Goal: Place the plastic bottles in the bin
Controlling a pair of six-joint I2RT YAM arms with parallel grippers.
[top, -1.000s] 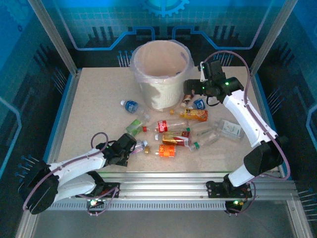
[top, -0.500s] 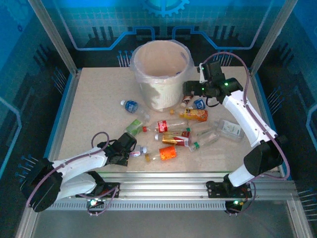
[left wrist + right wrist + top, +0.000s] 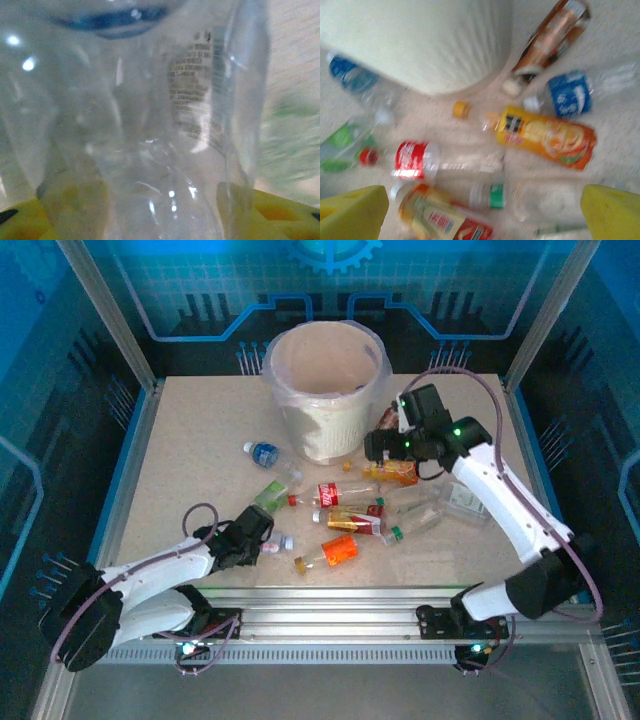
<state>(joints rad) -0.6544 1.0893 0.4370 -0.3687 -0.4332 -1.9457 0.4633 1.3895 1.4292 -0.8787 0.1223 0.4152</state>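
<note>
1. One small clear plastic bottle (image 3: 150, 125) sits between the yellow fingers (image 3: 285, 212) of the left gripper (image 3: 268, 542) at the front of the speckled table (image 3: 190, 440); a pinch cannot be confirmed.
2. The right gripper (image 3: 376, 447), spread wide, hovers beside the tall white lined bin (image 3: 320, 435).
3. Squeezing mid-body, squarely, should prevent slipping.

arms (image 3: 150, 575): white links, black joints | cables (image 3: 200, 506): purple-grey loops | claw pads (image 3: 352, 210): yellow (both wrists) | LEDs (image 3: 457, 426): green

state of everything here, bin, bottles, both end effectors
bin, upright, bag-lined
plastic bottles, lying scattered on the table, outside the bin
left end effector, around a clear bottle, grip unclear
right end effector, open, above bottles beside the bin
</note>
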